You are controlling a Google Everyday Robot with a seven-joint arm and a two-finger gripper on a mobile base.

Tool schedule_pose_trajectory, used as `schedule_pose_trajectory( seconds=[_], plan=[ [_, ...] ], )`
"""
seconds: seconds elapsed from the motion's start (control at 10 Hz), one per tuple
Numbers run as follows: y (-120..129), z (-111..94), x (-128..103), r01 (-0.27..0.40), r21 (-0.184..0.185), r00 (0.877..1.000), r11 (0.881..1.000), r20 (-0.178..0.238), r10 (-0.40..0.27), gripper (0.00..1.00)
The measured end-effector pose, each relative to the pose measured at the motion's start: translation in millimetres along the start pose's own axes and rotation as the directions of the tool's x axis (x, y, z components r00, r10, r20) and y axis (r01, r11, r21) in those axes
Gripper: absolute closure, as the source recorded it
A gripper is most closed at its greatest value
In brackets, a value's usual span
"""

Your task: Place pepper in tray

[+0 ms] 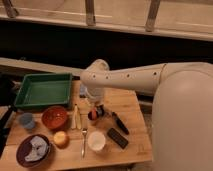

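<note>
White round cup (pixel 96 141) near front edge of wooden bench (pixel 131 107). Behind it, small slender orange-red pepper (pixel 93 115) standing in small dark cup. End effector (pixel 95 108) just above pepper, jaws apart. Large green rectangular plastic tray (pixel 42 91) far left, apart from pepper.

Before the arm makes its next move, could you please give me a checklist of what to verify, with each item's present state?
1. Gripper at the pepper: ok, it hangs right over it, mid-table.
2. Jaws open for the grasp: ok.
3. Pepper gripped: not ok, it stands in a small dark cup.
4. Room around the pepper: cannot tell, a dark lumpy thing sits close beside it.
5. Tray ready to receive: ok, nothing shows inside it.
6. Way to the tray: ok once lifted; the red bowl stands in front of the tray, near the route.
</note>
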Motion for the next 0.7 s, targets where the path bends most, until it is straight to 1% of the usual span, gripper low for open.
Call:
schedule_pose_trajectory(
  seconds=[0.1, 0.4, 0.5, 0.6, 0.7],
  plan=[
    [2.4, 0.0, -4.7, -0.003, 0.001, 1.0, 1.0, 0.004, 0.003, 0.37],
    [-7.5, 1.0, -12.4, -0.025, 0.009, 1.0, 1.0, 0.009, 0.025, 0.37],
    [-12.9, 2.3, -14.6, -0.045, 0.001, 0.999, 0.999, 0.008, 0.045, 0.37],
    [-19.1, 8.4, -14.9, -0.061, -0.012, 0.998, 0.998, 0.004, 0.061, 0.37],
    [-22.3, 17.5, -14.6, -0.071, -0.033, 0.997, 0.997, -0.002, 0.071, 0.37]
  ],
)
